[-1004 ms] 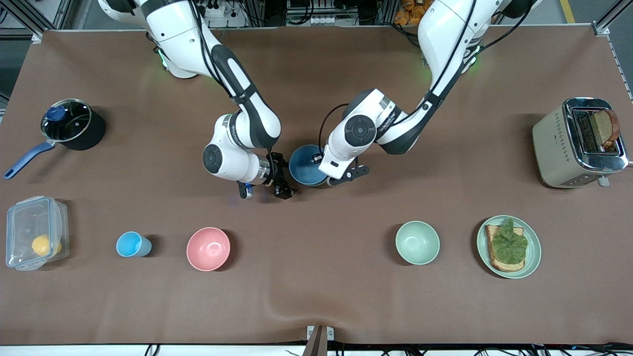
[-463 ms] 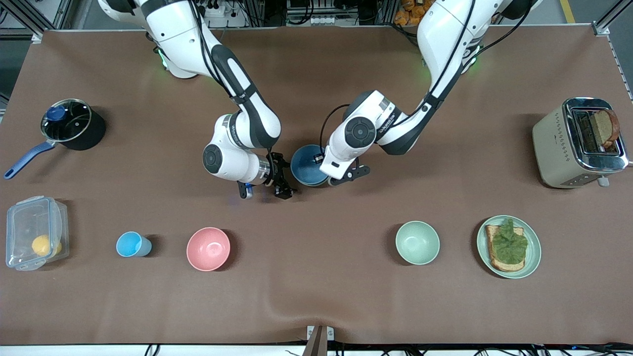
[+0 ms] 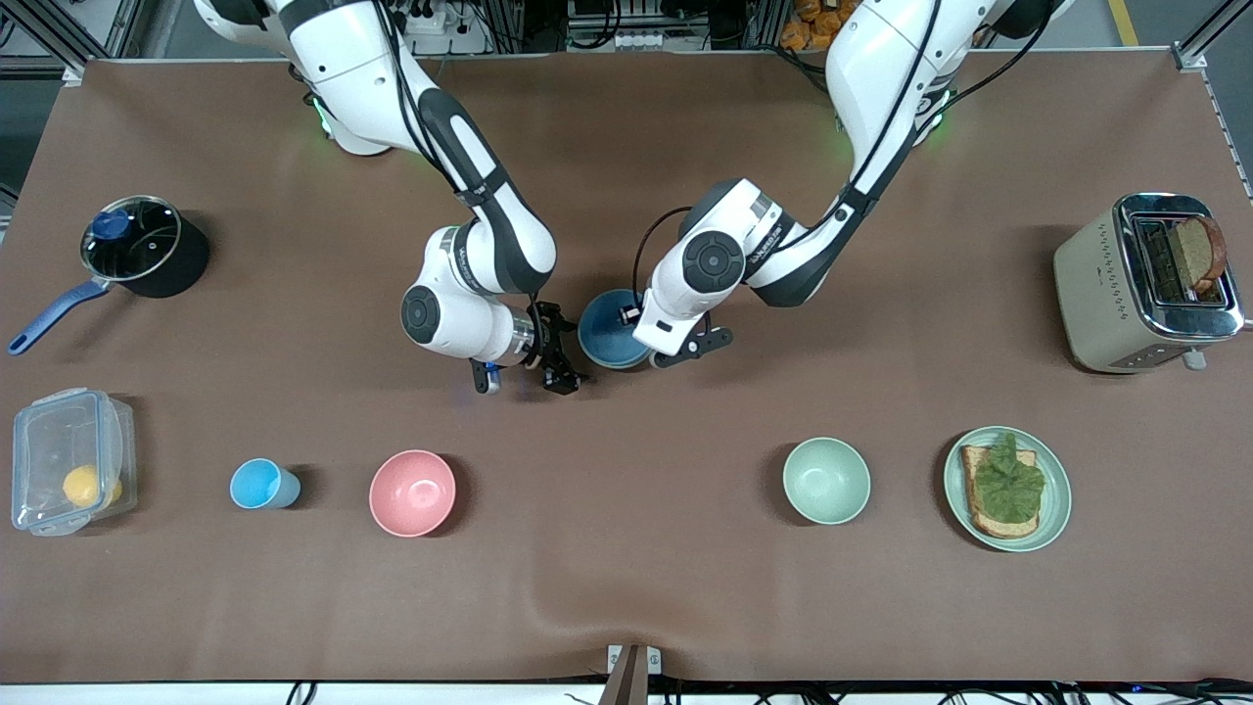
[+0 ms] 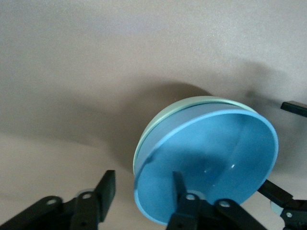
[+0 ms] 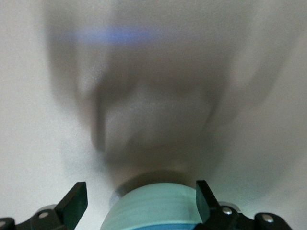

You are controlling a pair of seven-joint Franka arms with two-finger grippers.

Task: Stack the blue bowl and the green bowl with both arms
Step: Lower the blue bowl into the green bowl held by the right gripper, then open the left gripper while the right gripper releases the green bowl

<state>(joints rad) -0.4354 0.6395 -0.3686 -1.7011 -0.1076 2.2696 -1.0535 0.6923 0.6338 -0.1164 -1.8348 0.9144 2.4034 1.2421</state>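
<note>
No text can be read — the arms' small markings, perhaps lettering, stay illegible.

Two big white arms with black bands at the joints come from the top of the frame. Each has round grey caps and thin black cables. The left claw and right claw are black with small silver screws.

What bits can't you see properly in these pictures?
- Front view: green bowl almost hidden under the blue bowl.
- Front view: left gripper, astride the blue bowl's rim, covered by its own wrist.
- Right wrist view: blue bowl cut off by the edge, at the open right gripper.
- Front view: yellow thing blurred by its clear box.
</note>
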